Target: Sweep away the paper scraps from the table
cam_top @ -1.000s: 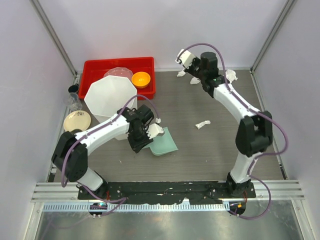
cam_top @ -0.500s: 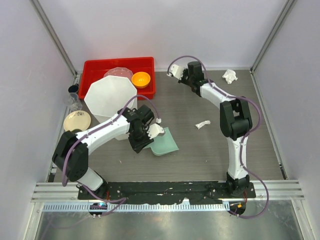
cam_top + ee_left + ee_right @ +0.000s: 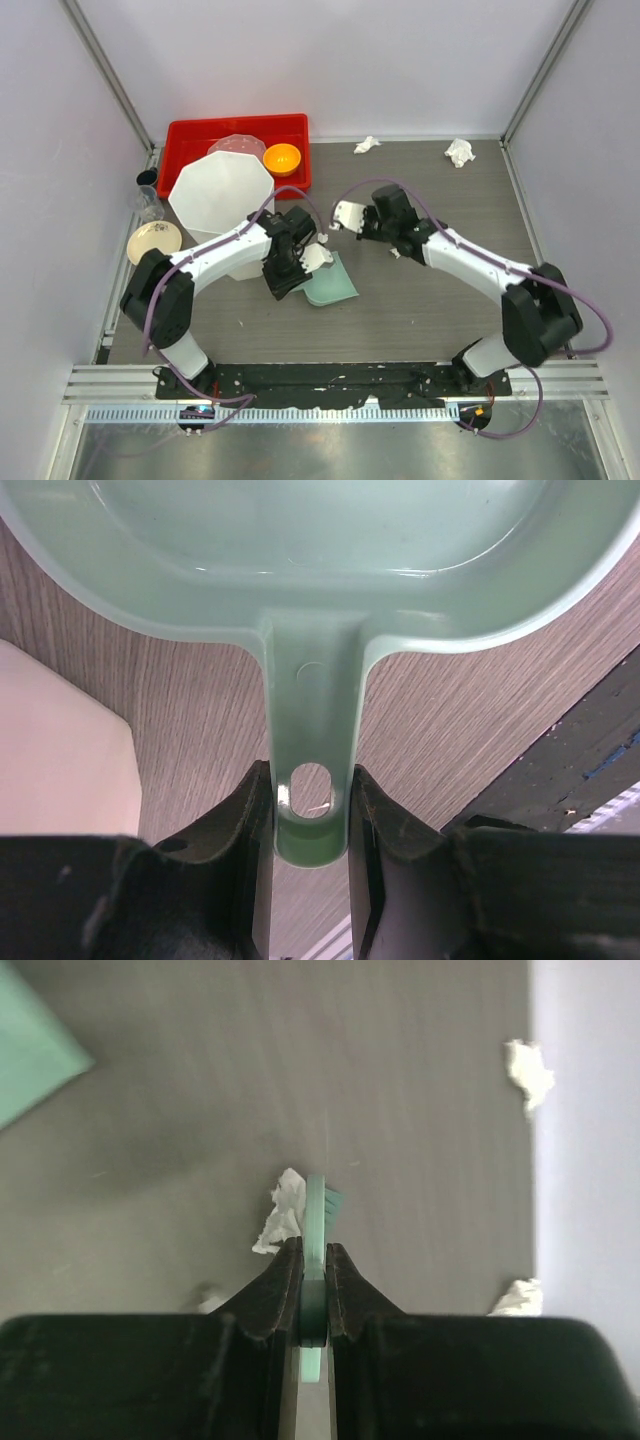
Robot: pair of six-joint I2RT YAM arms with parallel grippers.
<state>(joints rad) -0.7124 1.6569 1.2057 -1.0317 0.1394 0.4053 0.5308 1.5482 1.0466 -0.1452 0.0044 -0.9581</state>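
Sweeping one paper wad toward the dustpan, with other scraps not yet gathered.

Paper scraps (image 3: 459, 152) lie scattered on the bench (image 3: 430, 310): two sit against the far rail, and one wad (image 3: 283, 1212) touches the teal brush (image 3: 316, 1215) near mid-bench. The right end effector (image 3: 315, 1248) is clamped on that brush. The left end effector (image 3: 310, 775) is clamped on the handle of the pale green dustpan (image 3: 330, 285), set on the bench just beside the brush. By my judgement the gathering step is in hand, and the next move calls for pushing the wad across the short gap into the pan. Open bench lies between them, but the far scraps hug the rail and leave the brush little room behind them.
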